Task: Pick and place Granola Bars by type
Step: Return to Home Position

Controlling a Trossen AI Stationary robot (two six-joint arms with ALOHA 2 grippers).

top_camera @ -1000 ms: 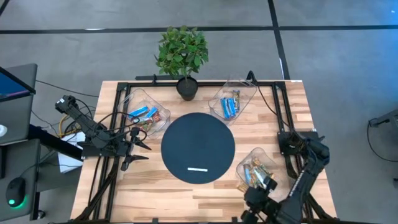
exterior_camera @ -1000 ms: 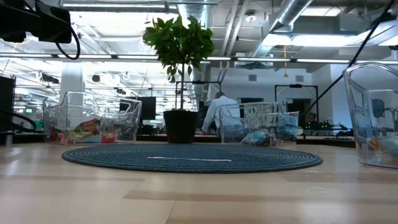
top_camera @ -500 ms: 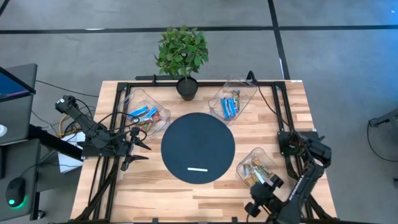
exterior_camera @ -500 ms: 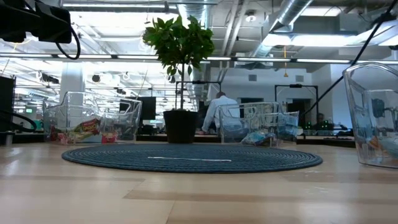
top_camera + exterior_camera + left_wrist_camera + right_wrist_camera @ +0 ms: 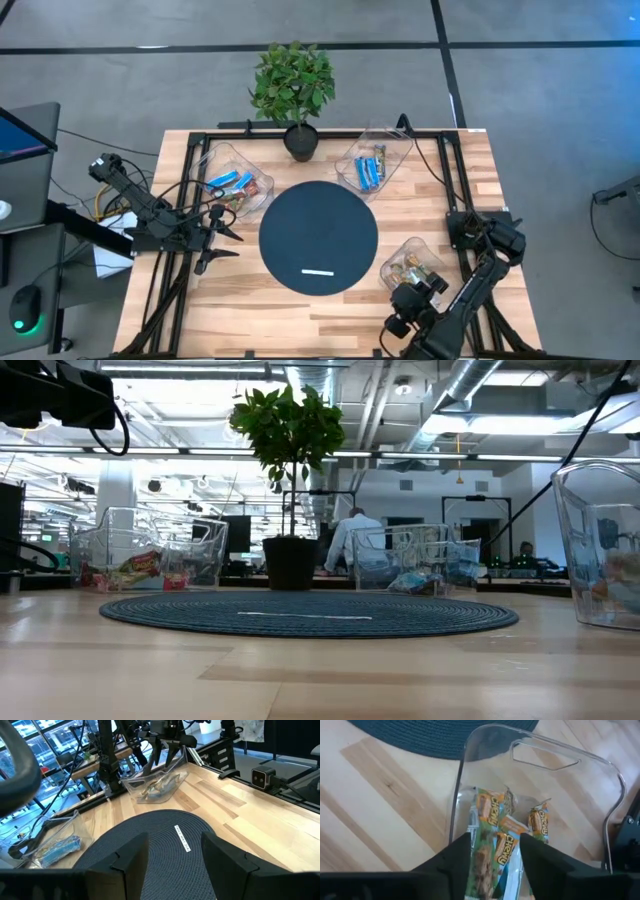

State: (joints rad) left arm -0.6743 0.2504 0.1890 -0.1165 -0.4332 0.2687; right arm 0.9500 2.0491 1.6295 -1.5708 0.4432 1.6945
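Observation:
Gold-green granola bars [image 5: 492, 832] lie in the clear tray [image 5: 410, 262] at the near right; they also show in the high view [image 5: 408, 270]. My right gripper [image 5: 495, 865] is open right above them, over the tray's near end [image 5: 418, 287]. Blue bars [image 5: 371, 167] lie in the far right tray [image 5: 385, 150]. Blue and orange-red bars [image 5: 232, 187] lie in the far left tray [image 5: 215, 160]. My left gripper [image 5: 225, 240] waits open at the table's left side, above the wood; its wrist view [image 5: 175, 865] looks across the mat.
A round dark mat [image 5: 318, 237] lies mid-table with a thin white strip [image 5: 318, 271] near its front edge. A potted plant [image 5: 296, 90] stands at the far edge. A black frame [image 5: 445, 170] runs along the table's sides. A person [image 5: 350, 535] shows far behind.
My right arm has shifted a little at the near right tray, first toward the table's right edge, then back toward the left, its gripper staying over the tray's near end.

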